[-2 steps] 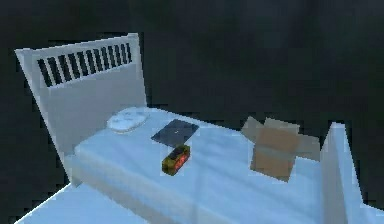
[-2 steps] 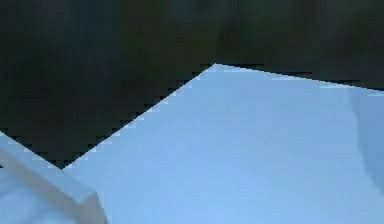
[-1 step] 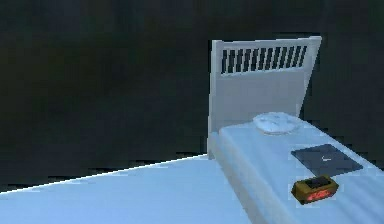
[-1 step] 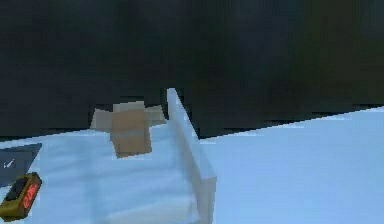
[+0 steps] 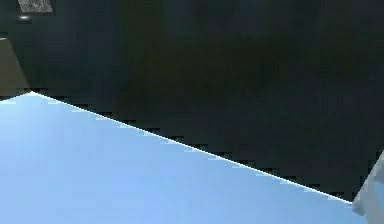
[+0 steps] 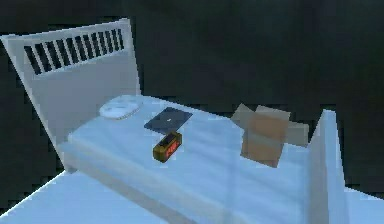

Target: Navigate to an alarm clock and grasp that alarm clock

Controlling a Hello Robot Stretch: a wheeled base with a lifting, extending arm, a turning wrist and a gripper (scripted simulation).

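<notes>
- The state of the jaws cannot be told.
- The alarm clock [image 6: 167, 148] is a small dark box with a red and yellowish face. It lies on the pale blue bed [image 6: 215, 170], toward the near edge.
- Just behind it lies a flat dark square [image 6: 167, 120], and a white pillow [image 6: 120, 107] rests by the white slatted headboard [image 6: 75, 60].
- A cardboard box [image 6: 265, 138] stands on the bed near the footboard [image 6: 325, 165] with its flaps open. Its contents cannot be made out.
</notes>
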